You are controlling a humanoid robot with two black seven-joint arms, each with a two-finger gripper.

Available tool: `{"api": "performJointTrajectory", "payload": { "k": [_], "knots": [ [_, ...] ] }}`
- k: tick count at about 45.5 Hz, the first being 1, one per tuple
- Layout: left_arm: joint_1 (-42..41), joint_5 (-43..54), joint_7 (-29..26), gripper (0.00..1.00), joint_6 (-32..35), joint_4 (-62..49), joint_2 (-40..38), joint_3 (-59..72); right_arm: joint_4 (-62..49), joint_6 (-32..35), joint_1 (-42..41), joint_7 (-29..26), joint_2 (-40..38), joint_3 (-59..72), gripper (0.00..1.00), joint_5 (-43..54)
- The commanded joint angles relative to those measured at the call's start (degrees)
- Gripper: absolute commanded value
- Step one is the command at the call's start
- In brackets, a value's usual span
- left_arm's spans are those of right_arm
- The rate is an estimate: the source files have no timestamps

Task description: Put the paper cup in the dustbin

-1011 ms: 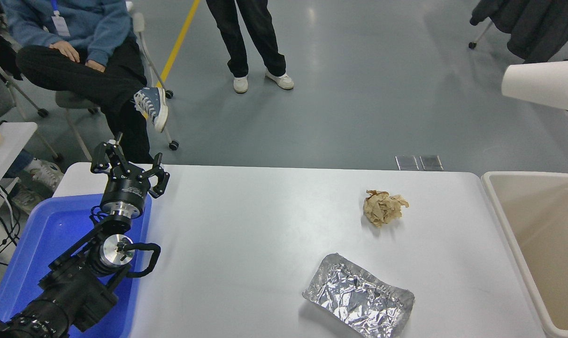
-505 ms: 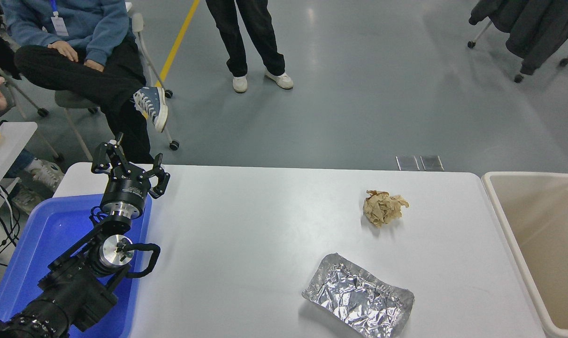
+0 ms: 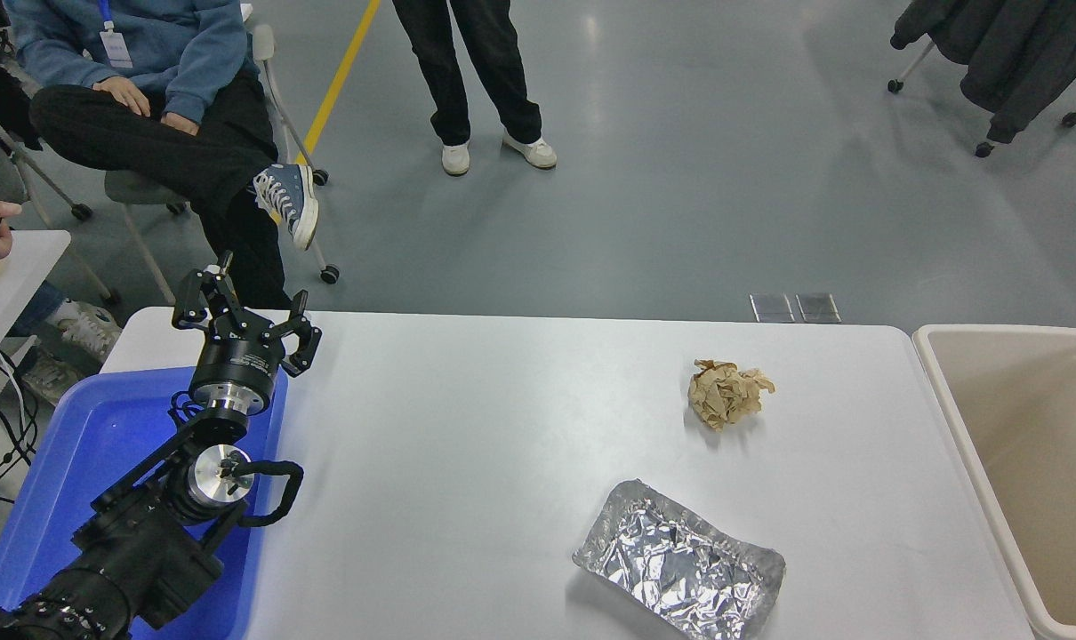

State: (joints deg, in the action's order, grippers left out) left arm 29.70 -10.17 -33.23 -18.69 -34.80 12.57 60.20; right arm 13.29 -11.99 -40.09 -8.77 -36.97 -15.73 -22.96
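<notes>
The beige dustbin (image 3: 1027, 462) stands at the table's right end, its inside partly cut off by the picture's edge. The paper cup is out of view. My right arm and gripper are out of view. My left gripper (image 3: 240, 311) is parked at the lower left over the far end of the blue tray, open and empty.
A crumpled brown paper ball (image 3: 726, 392) lies right of the table's middle. A crinkled silver foil pouch (image 3: 678, 560) lies near the front edge. A blue plastic tray (image 3: 102, 462) sits at the left. A seated person (image 3: 147, 107) and a standing person (image 3: 476, 80) are beyond the table.
One second ago the paper cup showed at the right edge, held high above the dustbin. It and the right gripper have since left the picture. The left arm has not moved.
</notes>
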Motion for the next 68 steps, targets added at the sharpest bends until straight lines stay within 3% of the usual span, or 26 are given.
{"api": "performJointTrajectory", "payload": {
  "k": [1,15,19,25,32,36,38,56,68],
  "knots": [
    [0.0,0.0,-0.1,1.0,0.0,0.0,0.0,0.0,-3.3,-3.0,1.7,-0.6,4.2,-1.1,0.0,-0.3],
    [0.0,0.0,-0.1,1.0,0.0,0.1,0.0,0.0,-3.3,-3.7,1.7,-0.5,6.0,-1.2,0.02,-0.3],
    [0.0,0.0,-0.1,1.0,0.0,0.0,0.0,0.0,-3.2,-3.7,1.7,-0.5,6.3,-1.3,0.16,-0.3],
    [0.0,0.1,-0.1,1.0,0.1,0.0,0.0,0.0,-3.2,-3.6,1.7,-0.5,6.7,-2.8,0.48,-0.2],
    [0.0,0.0,-0.1,1.0,0.0,0.0,0.0,0.0,-3.2,-3.7,1.7,-0.4,6.7,-3.5,0.75,0.8],
    [0.0,0.0,-0.1,1.0,0.0,0.0,0.0,0.0,-3.1,-3.5,1.7,-0.4,6.6,-4.7,0.85,1.1],
    [0.0,0.1,-0.1,1.0,0.0,0.0,0.0,0.0,-3.0,-3.4,1.6,-0.3,6.6,-5.0,0.98,1.1],
    [0.1,0.0,0.0,1.0,0.0,0.0,0.0,0.0,6.8,1.0,-4.1,-0.2,4.2,-5.3,0.99,9.0],
    [0.1,0.0,0.0,1.0,0.0,0.0,0.0,0.0,26.2,6.4,-9.4,0.2,-1.3,-7.3,0.99,16.2]
  ]
}}
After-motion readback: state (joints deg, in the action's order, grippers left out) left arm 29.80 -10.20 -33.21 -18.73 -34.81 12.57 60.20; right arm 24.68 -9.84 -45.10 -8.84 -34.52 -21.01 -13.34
